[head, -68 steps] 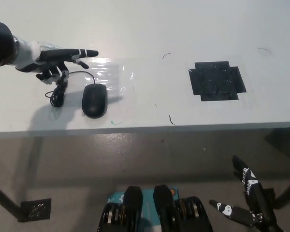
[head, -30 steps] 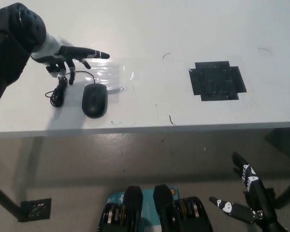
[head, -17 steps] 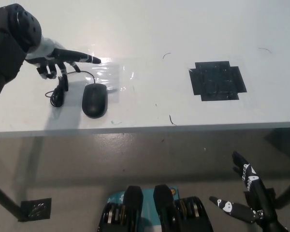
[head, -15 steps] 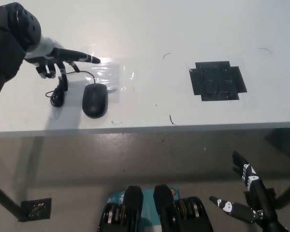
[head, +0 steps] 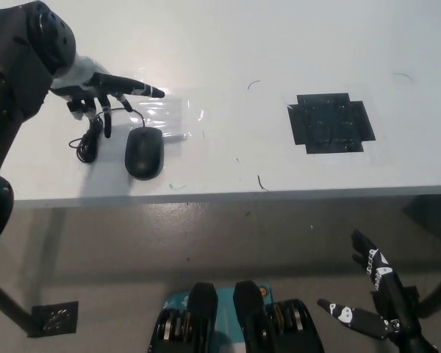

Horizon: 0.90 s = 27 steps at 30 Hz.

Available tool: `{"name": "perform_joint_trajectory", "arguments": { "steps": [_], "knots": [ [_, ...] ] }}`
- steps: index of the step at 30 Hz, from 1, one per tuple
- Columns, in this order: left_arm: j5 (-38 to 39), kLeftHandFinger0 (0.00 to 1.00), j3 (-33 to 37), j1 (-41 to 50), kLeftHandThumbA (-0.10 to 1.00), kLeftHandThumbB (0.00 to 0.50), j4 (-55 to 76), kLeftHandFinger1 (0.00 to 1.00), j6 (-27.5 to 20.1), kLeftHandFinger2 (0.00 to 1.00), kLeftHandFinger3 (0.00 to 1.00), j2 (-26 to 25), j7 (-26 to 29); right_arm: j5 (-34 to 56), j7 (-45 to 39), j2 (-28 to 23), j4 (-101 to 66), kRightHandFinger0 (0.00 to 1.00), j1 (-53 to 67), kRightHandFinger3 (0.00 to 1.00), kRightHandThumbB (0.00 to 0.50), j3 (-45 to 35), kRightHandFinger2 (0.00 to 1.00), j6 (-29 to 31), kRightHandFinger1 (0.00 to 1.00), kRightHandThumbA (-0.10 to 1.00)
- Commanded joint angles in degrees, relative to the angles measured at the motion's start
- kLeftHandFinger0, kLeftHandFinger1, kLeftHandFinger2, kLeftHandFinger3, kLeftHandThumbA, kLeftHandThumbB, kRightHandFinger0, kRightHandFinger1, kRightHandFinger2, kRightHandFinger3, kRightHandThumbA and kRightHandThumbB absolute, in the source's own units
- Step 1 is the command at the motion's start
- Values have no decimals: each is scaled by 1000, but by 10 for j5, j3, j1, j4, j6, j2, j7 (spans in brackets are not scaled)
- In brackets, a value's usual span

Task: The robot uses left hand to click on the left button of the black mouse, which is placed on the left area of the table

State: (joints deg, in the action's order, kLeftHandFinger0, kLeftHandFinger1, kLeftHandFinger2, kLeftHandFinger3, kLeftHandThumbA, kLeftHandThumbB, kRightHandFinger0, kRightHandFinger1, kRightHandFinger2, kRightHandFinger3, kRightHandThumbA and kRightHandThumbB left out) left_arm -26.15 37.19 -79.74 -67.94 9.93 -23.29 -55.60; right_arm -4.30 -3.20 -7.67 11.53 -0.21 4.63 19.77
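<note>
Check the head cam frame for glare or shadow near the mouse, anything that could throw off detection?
Head view: glare on the clear plastic sheet just behind the black mouse; the left hand, one finger extended, casts a soft shadow on the white table around the coiled cable. The black tape patch is sharp and evenly lit. The right hand hangs below the table edge in dimmer light.

A white table [head: 294, 44] carries everything. The black mouse [head: 144, 152] lies on it near the front edge, and its cable [head: 90, 134] runs back and bunches in a coil just left of the mouse. A clear, shiny sheet [head: 169, 114] is stuck flat just behind the mouse. Far right of the mouse, well apart, sits a black tape patch [head: 329, 122].
</note>
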Motion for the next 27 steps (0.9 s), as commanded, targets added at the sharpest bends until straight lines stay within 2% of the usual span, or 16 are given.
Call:
{"name": "perform_joint_trajectory", "arguments": {
  "steps": [1,2,4,6,9,10,11,12,15,18,20,22,23,27],
  "knots": [
    [-4,0,-12,-35,1000,272,1,20,-4,396,1000,1,-5,1,-7,-8,-20,955,-10,1000,158,-4,1000,3,992,1000],
    [-6,0,-11,-33,1000,272,4,82,-10,483,1000,1,-3,0,-7,-8,-21,955,-10,1000,157,-4,1000,1,992,1000],
    [-6,0,-12,-35,1000,279,-3,58,7,438,1000,6,-13,0,-8,-9,-20,955,-11,1000,154,-4,1000,2,991,1000],
    [-7,0,-12,-32,1000,269,-2,2,-2,312,1000,6,-12,0,-9,-9,-22,953,-10,1000,161,-4,1000,-1,986,1000],
    [-14,0,-5,-31,1000,274,-3,0,-25,268,1000,5,-6,-3,-9,-11,-23,950,-10,1000,157,-4,1000,1,985,1000],
    [-15,0,-5,-29,1000,278,0,0,-26,281,1000,5,-3,-2,-9,-11,-23,949,-10,1000,159,-4,1000,1,985,1000],
    [-14,0,-8,-32,1000,282,-9,0,-4,225,1000,9,-6,-2,-8,-10,-22,945,-12,1000,165,-4,1000,0,982,1000],
    [-12,0,-10,-34,1000,281,-15,0,10,210,1000,12,-12,-2,-8,-10,-21,944,-13,1000,166,-4,1000,-1,982,1000],
    [-12,0,-12,-29,1000,276,-11,0,5,197,1000,11,-7,-3,-7,-10,-20,942,-14,1000,168,-4,1000,-1,985,1000],
    [-13,0,-10,-23,1000,263,-13,0,-5,142,1000,11,-10,-2,-9,-11,-18,943,-12,1000,164,-3,1000,5,989,1000],
    [-13,0,-10,-20,1000,261,-10,0,-9,140,1000,10,-12,-2,-9,-11,-20,938,-12,1000,166,-3,1000,3,987,1000],
    [-22,0,-2,-16,1000,276,-7,0,-17,200,1000,10,-8,-1,-10,-11,-26,941,-9,1000,169,-3,1000,-5,991,1000],
    [-18,0,-5,-16,1000,268,-8,0,-9,210,1000,11,-9,-3,-9,-12,-25,941,-9,1000,168,-2,1000,-3,990,1000],
    [-19,0,-7,-13,1000,259,-10,0,-11,209,1000,11,-11,-3,-10,-13,-23,939,-11,1000,166,-1,1000,-2,982,1000]
  ]
}}
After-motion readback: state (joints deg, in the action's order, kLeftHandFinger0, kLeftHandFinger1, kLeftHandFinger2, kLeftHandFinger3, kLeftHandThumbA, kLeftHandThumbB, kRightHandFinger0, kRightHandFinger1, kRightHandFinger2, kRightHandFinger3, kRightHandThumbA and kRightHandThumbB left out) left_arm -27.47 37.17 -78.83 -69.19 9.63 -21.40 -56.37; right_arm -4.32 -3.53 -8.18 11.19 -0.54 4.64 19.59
